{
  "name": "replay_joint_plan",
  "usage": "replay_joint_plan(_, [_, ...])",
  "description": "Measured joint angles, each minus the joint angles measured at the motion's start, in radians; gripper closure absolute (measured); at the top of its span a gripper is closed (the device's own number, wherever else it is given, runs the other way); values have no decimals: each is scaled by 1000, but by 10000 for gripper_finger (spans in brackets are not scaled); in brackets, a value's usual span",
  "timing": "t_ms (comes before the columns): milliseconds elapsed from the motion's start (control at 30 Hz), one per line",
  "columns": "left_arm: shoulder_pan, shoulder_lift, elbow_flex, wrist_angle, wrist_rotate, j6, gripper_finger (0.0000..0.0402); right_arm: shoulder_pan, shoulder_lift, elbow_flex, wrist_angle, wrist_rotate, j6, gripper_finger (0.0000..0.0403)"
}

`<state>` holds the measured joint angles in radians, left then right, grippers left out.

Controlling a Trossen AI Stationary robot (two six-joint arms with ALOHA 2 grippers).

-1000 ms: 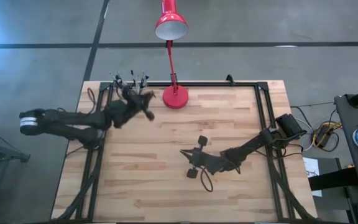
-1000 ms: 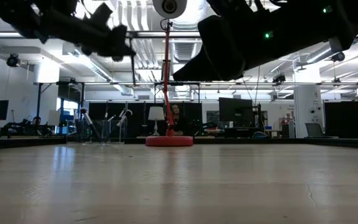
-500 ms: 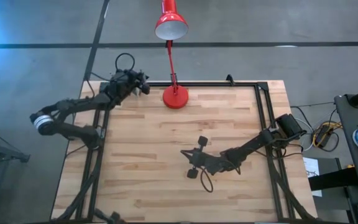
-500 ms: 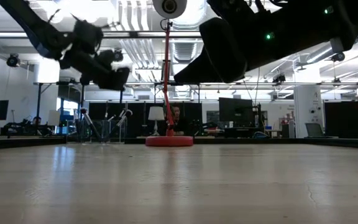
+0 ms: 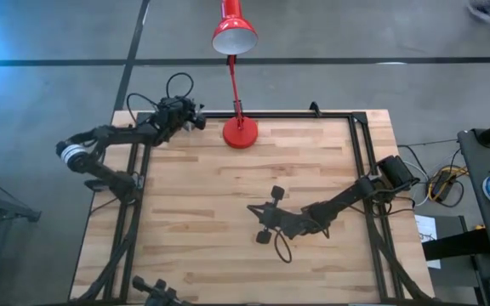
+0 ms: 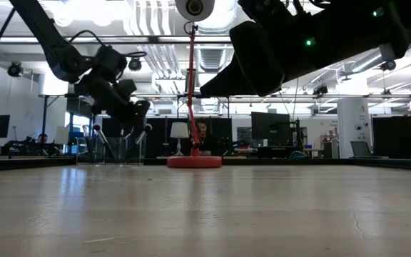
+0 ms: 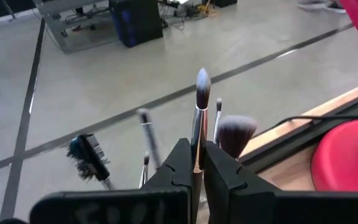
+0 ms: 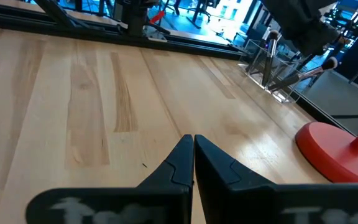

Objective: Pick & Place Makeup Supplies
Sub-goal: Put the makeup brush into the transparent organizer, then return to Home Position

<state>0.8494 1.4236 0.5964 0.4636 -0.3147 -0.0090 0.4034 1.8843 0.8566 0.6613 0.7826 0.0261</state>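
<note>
Silvery ferrules catch the light where the makeup brushes (image 7: 219, 134) stand upright together in a clear holder (image 8: 272, 78) at the far left corner of the worktop (image 5: 253, 212), upper left of the frame in the high view, just beside the red lamp (image 5: 240, 132). Standing on end keeps their bristle tips clear of each other and leaves each handle free to be pinched singly. The left gripper (image 7: 196, 163) hangs over that cluster with its fingers nearly together on the shaft of one slim brush (image 7: 201, 106), gripping at the metal ferrule, just below the bristles, so they stay untouched; the brush is upright, still among its neighbours, so it is probably either being drawn out or set in, and I cannot tell which. The right gripper (image 8: 190, 152) waits at lower centre of the high view, a little above bare wood, fingers fully together and holding nothing, well apart from the holder so the two arms do not crowd each other.
</note>
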Motion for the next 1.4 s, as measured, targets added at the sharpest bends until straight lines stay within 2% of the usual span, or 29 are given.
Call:
replay_joint_plan(300, [0,-84,16,-165,1,-1,389,0,0,0,0,-1,0,394])
replay_joint_plan(567, [1,-60,29,-205,28,-45,389,2,0,0,0,-5,1,394])
replay_joint_plan(833, [2,-60,51,-286,72,-93,325,5,0,0,0,-5,0,394])
replay_joint_plan(1033, [0,-76,100,-425,72,-68,309,5,0,0,-3,-5,1,394])
replay_joint_plan(1267, [-12,-177,76,-463,197,-59,345,5,-12,-1,-39,-8,-45,394])
replay_joint_plan(1400, [-50,-278,9,-444,265,-28,389,-14,-69,-27,-90,-89,-89,394])
